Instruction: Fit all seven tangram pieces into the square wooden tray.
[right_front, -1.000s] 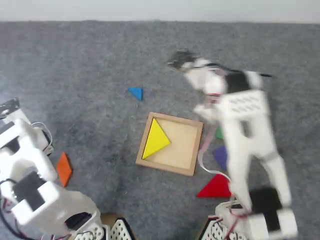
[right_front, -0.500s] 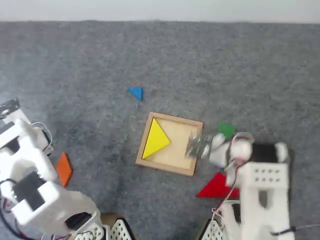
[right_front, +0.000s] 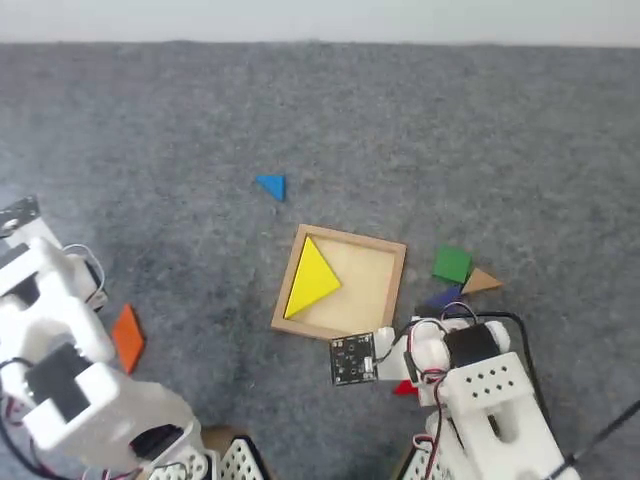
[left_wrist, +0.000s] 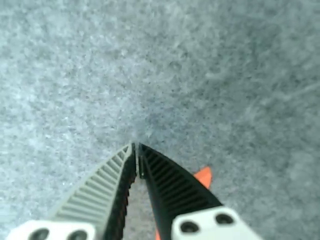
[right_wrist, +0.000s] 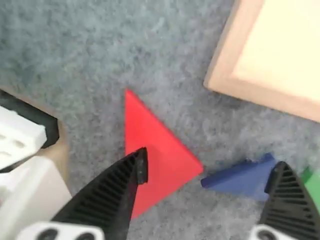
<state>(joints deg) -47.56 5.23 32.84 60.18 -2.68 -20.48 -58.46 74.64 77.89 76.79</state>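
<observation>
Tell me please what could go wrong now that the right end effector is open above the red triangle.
1. The dark blue piece lies close to a corner of the red triangle, between the open fingers of the right end effector; closing might catch both.
2. One fingertip sits over the triangle's face, not beside its edge, so the flat piece may slip.
3. The wooden tray rim is near; a lifted piece could bump it.

A grey, felt-like covering (right_front: 150, 110) spreads across the whole table (its nap shows as fine mottling in the wrist views). Along its far edge runs a strip of pale, plain wall (right_front: 320, 18). The light is soft and even, leaving only faint shadows on the grey.
</observation>
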